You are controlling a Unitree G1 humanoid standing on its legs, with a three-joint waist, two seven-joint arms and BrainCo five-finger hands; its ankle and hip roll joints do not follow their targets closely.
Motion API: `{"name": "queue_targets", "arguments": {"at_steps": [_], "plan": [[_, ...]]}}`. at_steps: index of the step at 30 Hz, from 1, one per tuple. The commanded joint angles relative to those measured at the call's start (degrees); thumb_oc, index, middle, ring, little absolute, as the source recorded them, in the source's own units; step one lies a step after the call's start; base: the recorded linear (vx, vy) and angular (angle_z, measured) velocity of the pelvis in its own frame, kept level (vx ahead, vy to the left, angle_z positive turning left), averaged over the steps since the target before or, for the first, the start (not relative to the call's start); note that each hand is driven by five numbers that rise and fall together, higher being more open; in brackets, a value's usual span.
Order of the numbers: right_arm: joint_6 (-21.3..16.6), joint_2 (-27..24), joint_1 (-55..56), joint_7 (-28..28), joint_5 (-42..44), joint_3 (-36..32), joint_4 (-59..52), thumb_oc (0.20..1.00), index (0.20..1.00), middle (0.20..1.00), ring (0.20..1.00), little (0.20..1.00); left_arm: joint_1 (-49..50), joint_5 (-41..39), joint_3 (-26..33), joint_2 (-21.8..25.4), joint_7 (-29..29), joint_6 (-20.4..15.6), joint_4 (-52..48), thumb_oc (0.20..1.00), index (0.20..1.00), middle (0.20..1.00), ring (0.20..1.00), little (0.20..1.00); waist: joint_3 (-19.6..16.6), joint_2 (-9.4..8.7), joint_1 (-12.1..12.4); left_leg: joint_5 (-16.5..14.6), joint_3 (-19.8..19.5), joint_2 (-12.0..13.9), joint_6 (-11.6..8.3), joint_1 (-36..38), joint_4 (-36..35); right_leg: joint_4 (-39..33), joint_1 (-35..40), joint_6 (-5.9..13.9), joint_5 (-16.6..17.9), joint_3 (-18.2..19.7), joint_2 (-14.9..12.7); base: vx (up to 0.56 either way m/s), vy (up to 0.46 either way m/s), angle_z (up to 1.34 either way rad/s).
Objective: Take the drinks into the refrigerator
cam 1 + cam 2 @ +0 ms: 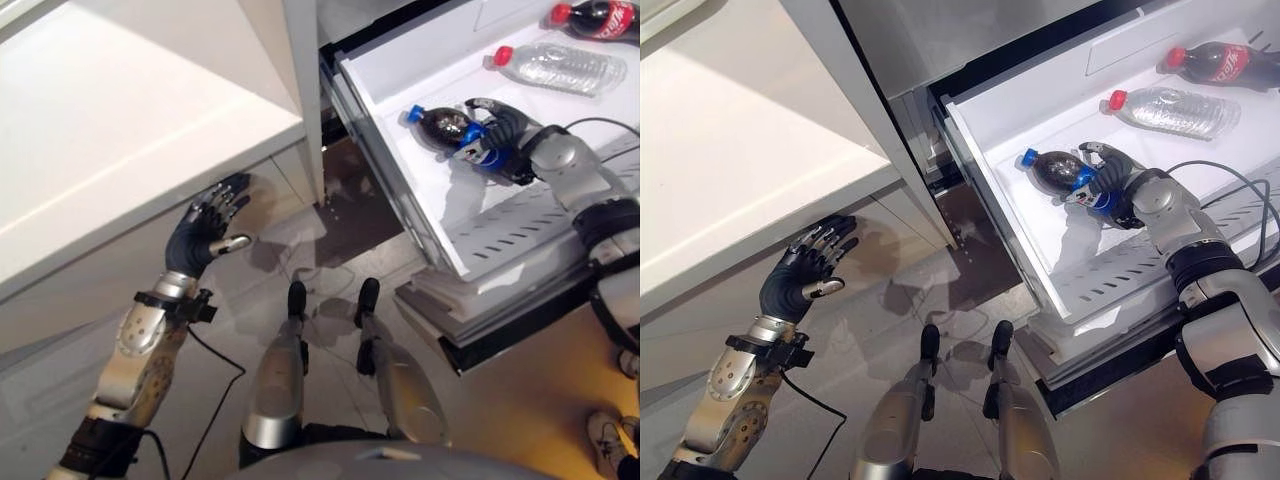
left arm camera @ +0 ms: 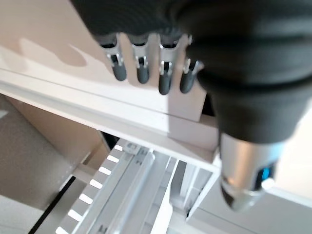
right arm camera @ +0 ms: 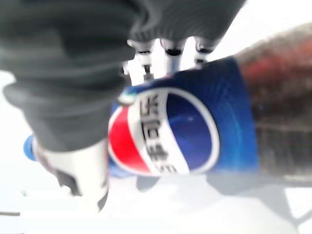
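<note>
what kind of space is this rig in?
Likely a kitchen, at an open fridge: white pulled-out drawer holding a clear bottle and a red-capped cola bottle, right hand on a blue-capped cola bottle.

**Drinks in the refrigerator drawer**

I see three bottles lying flat in the white drawer, frame right: dark cola bottle with blue cap and label nearest the front, clear water bottle behind, red-capped cola bottle upper right.
</note>
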Motion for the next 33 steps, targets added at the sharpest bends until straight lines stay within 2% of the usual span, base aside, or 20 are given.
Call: {"name": "queue_targets", "arguments": {"at_steps": [1,5,6,8,9,10,11,13,14,15,16,17,19,20,21,23,24,25,26,33], "plan": [[-0.95,1.79,-5.21,-0.88,0.1,2.53,-0.92,1.0,1.0,1.0,1.0,1.0,2.6,1.51,3.54,0.55,0.17,-2.39,-5.67,1.0,1.0,1.0,1.0,1.0,-0.36,-1.62,0.34,-0.34,-1.17,-0.02,0.37,-0.9,0.66,9.26,-2.95,4.97,-3.14,0.69,-1.7,0.0,0.0,0.0],[-2.31,-2.61,-2.22,-3.21,4.1,-1.61,-11.15,1.0,1.0,1.0,1.0,1.0,1.97,1.55,4.29,1.07,-0.05,-2.76,-5.33,1.0,1.0,1.0,1.0,1.0,-0.36,-2.41,-0.02,-0.83,-1.17,-0.07,0.38,0.44,1.09,9.57,-1.57,5.04,-3.47,0.57,-1.9,0.0,0.0,0.0],[-3.7,-5.44,1.95,-4.37,6.72,-5.5,-18.12,1.0,1.0,1.0,1.0,1.0,1.73,1.65,4.95,1.19,-0.24,-3.04,-5.39,1.0,1.0,1.0,1.0,1.0,-0.36,-3.02,-0.71,-1.22,-1.08,-0.12,0.42,1.1,1.41,9.72,-0.83,5.11,-3.55,0.66,-2.02,0.0,0.0,0.0],[-3.89,-7.05,5.39,-4.52,6.48,-8.4,-21.88,1.0,1.0,1.0,1.0,1.0,1.62,1.98,5.03,1.65,-0.34,-3.26,-5.37,1.0,1.0,1.0,1.0,1.0,-0.36,-3.35,-0.64,-1.5,-1.16,-0.17,0.47,1.51,1.62,9.74,-0.31,5.11,-3.66,0.7,-2.09,0.0,0.0,0.0],[-5.01,-10.09,10.26,-5.79,4.52,-13.47,-28.21,1.0,1.0,1.0,1.0,1.0,1.5,2.53,5.69,1.39,-0.62,-3.33,-5.3,1.0,1.0,1.0,1.0,1.0,-0.36,-3.65,-1.27,-1.94,-1.17,-0.24,0.55,2.14,2.06,9.81,0.57,5.18,-3.91,0.69,-2.33,0.0,0.0,0.0],[-4.84,-10.19,11.36,-5.79,4.35,-14.4,-28.84,1.0,1.0,1.0,1.0,1.0,1.47,2.55,5.44,1.62,-0.63,-3.32,-5.32,1.0,1.0,1.0,1.0,1.0,-0.36,-3.68,-1.01,-1.98,-1.26,-0.25,0.56,2.21,2.1,9.79,0.72,5.2,-3.95,0.59,-2.36,0.03,-0.006,0.02],[-7.08,-10.19,19.2,-7.95,6.81,-21.76,-31.57,1.0,1.0,1.0,1.0,1.0,1.19,2.74,5.74,1.4,-0.95,-3.85,-4.84,1.0,1.0,1.0,1.0,1.0,-0.37,-3.88,-1.61,-2.29,-1.27,-0.38,0.69,2.91,2.32,9.83,1.61,5.28,-4.04,0.5,-2.57,0.02,0.002,0.04],[-8.07,-9.7,24.23,-8.78,7.91,-26.22,-34.2,1.0,1.0,1.0,1.0,1.0,1.11,3.01,5.96,1.52,-0.89,-4.06,-4.8,1.0,1.0,1.0,1.0,1.0,-0.56,-4.03,-1.96,-2.49,-1.33,-0.46,0.74,3.37,2.42,9.8,2.14,5.33,-4.12,0.48,-2.7,0.04,0.01,0.06],[-10.41,-7.41,34.73,-10.52,6.9,-35.42,-41.4,1.0,1.0,1.0,1.0,1.0,1.49,3.88,6.91,1.14,-0.74,-4.33,-4.71,1.0,1.0,1.0,1.0,1.0,-1.47,-4.46,-2.96,-2.9,-1.21,-0.58,0.85,3.92,2.45,9.53,2.97,5.45,-4.24,0.55,-2.77,0.07,0.021,0.03],[-10.99,-5.81,39.56,-10.59,6.59,-39.21,-43.7,1.0,1.0,1.0,1.0,1.0,1.64,4.03,6.85,1.45,-0.84,-4.42,-4.69,1.0,1.0,1.0,1.0,1.0,-2.08,-4.64,-2.88,-3.08,-1.19,-0.68,0.95,4.1,2.47,9.3,3.31,5.52,-4.3,0.53,-2.8,0.06,0.021,0.08],[-10.87,-5.57,40.63,-10.51,6.49,-40.06,-44.32,1.0,1.0,1.0,1.0,1.0,1.64,4.03,6.55,1.71,-0.85,-4.42,-4.72,1.0,1.0,1.0,1.0,1.0,-2.19,-4.7,-2.54,-3.1,-1.23,-0.69,0.96,4.12,2.47,9.25,3.37,5.53,-4.31,0.49,-2.81,0.05,0.013,0.01],[-11.43,-3.77,45.06,-11.52,5.36,-43.96,-47.44,1.0,1.0,1.0,1.0,1.0,2.06,4.6,6.98,1.51,-0.7,-4.65,-4.68,1.0,1.0,1.0,1.0,1.0,-2.82,-4.91,-2.92,-3.36,-1.15,-0.72,1.07,4.33,2.59,9.03,3.7,5.64,-4.34,0.62,-2.79,0.03,0.021,-0.07],[-13.99,1.75,54.31,-12.08,4.23,-50.27,-53.26,1.0,1.0,1.0,1.0,1.0,3.27,5.39,7.98,1.22,-0.75,-4.9,-4.86,1.0,1.0,1.0,1.0,1.0,-4.25,-5.19,-3.88,-4.01,-0.76,-0.86,1.35,4.85,2.9,8.71,4.22,5.85,-4.38,1.17,-2.75,0.06,0.035,-0.1],[-13.92,1.97,54.78,-12.05,4.16,-50.55,-53.61,1.0,1.0,1.0,1.0,1.0,3.35,5.38,7.87,1.35,-0.77,-4.89,-4.9,1.0,1.0,1.0,1.0,1.0,-4.35,-5.24,-3.72,-4.06,-0.76,-0.86,1.36,4.85,2.93,8.7,4.25,5.86,-4.39,1.17,-2.75,0.08,0.047,-0.03],[-15.38,6.18,58.7,-12.83,4.76,-53.16,-56.05,1.0,1.0,1.0,1.0,1.0,4.02,5.58,8.51,0.85,-0.89,-5.2,-5.09,1.0,1.0,1.0,1.0,1.0,-5.36,-5.35,-4.75,-4.48,-0.34,-0.92,1.52,5.35,3.13,8.67,4.56,6.03,-4.51,1.74,-2.64,0.06,0.042,-0.1],[-16.01,8.73,60.77,-12.83,5.5,-54.23,-57.37,1.0,1.0,1.0,1.0,1.0,4.4,5.73,8.57,0.86,-0.97,-5.39,-4.88,1.0,1.0,1.0,1.0,1.0,-5.95,-5.51,-4.89,-4.77,-0.1,-0.97,1.63,5.73,3.15,8.7,4.74,6.1,-4.58,2.09,-2.58,0.06,0.042,-0.15],[-17.54,13.16,63.23,-12.63,7.47,-54.86,-58.36,1.0,1.0,1.0,1.0,1.0,5.02,6.21,8.45,0.28,-0.91,-5.68,-4.59,1.0,1.0,1.0,1.0,1.0,-6.82,-5.33,-5.73,-5.06,0.38,-1.09,1.78,6.46,3.09,8.81,5.1,6.13,-4.78,2.65,-2.52,0.04,0.03,-0.19],[-17.47,13.37,63.57,-12.55,7.49,-54.99,-58.67,1.0,1.0,1.0,1.0,1.0,5.11,6.24,8.39,0.38,-0.9,-5.7,-4.59,1.0,1.0,1.0,1.0,1.0,-6.9,-5.4,-5.63,-5.08,0.39,-1.09,1.78,6.53,3.05,8.81,5.14,6.14,-4.81,2.66,-2.52,0.08,0.065,-0.26],[-18.74,16.1,66.26,-12.26,7.7,-56.05,-59.68,1.0,1.0,1.0,1.0,1.0,5.89,6.62,8.57,-0.25,-0.98,-6.06,-4.06,1.0,1.0,1.0,1.0,1.0,-7.72,-5.17,-6.42,-5.26,0.83,-1.12,1.85,7.3,2.79,8.86,5.44,6.22,-4.9,3.24,-2.51,0.04,0.037,-0.18],[-19.88,21.31,71.47,-14.01,5.85,-54.78,-54.42,1.0,1.0,1.0,1.0,1.0,8.19,7.09,8.16,-1.94,-1.4,-6.64,-2.91,1.0,1.0,1.0,1.0,1.0,-10.26,-3.83,-8.21,-6.36,2.69,-1.38,2.25,10.15,2.35,8.99,6.54,6.65,-5.28,5.18,-2.22,0.06,0.048,-0.18]]}}
